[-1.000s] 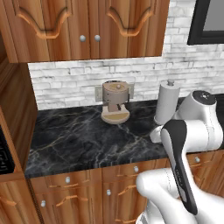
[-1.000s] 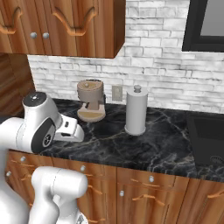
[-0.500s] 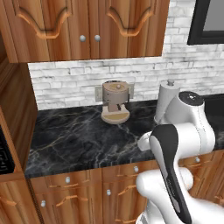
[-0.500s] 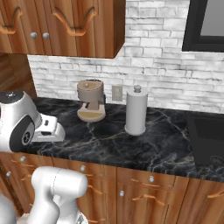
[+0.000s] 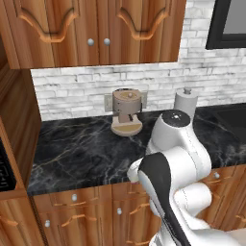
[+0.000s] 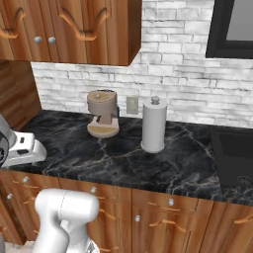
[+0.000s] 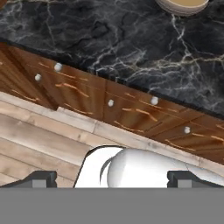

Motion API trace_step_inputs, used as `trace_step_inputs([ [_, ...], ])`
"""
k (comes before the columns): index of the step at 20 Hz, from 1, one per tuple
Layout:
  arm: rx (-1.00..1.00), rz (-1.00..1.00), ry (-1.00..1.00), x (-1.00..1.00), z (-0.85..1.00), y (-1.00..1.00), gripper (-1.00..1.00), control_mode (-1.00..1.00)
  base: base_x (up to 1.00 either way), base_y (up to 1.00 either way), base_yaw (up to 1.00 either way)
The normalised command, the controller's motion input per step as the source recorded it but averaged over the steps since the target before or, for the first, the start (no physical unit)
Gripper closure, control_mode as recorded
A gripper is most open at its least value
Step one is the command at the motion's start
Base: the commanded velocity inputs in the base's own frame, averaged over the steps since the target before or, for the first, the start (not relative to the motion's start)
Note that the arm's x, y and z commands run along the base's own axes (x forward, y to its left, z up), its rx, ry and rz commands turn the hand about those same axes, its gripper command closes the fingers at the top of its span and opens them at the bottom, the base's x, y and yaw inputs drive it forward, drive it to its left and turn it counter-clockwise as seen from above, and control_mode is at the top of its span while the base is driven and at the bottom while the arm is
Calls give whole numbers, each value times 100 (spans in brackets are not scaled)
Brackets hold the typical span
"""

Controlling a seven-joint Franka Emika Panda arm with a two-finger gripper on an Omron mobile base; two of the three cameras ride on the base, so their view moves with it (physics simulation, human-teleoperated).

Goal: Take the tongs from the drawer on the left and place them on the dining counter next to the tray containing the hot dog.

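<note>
The left drawer (image 7: 65, 72) sits shut under the black counter's edge, with a warm-brown front and a small round silver knob; its front also shows as the drawer (image 5: 72, 196) and the drawer (image 6: 29, 181). My gripper (image 7: 112, 178) hangs in front of the counter and looks down at the drawer fronts. It is open, its dark fingertips (image 7: 41, 178) stand wide apart, and nothing is between them. The white hand (image 6: 22, 149) hovers at the counter's front edge, to the right of that drawer. The tongs are hidden. The dining counter and the blue tray are out of view.
A brown coffee machine (image 5: 127, 110) and a paper towel roll (image 6: 153, 124) stand at the back of the black marble counter (image 5: 81, 149). A second drawer (image 7: 154, 101) lies to the right, with cabinet doors (image 7: 87, 94) below. Wall cabinets (image 5: 96, 29) hang overhead and plank floor (image 7: 39, 140) lies below.
The arm has swung left and lower across the counter front, bringing the hand toward the left drawer. The counter and the things on it have not shifted.
</note>
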Motion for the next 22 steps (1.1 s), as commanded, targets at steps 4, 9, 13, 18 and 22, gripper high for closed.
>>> trace_step_inputs([
  [4, 1, 13, -22, -26, -63, 68, -100, -100, 0, 0, 0],
  [9, 0, 10, -14, -14, -67, 74, -100, -100, 0, 0, 0],
  [13, 3, 9, 2, -10, -67, 58, -100, -100, 0, 0, 0],
  [18, 13, 3, -13, 0, -73, 64, -100, -100, 0, 0, 0],
  [22, 22, 3, -21, 0, -59, 58, -100, -100, 0, 0, 0],
])
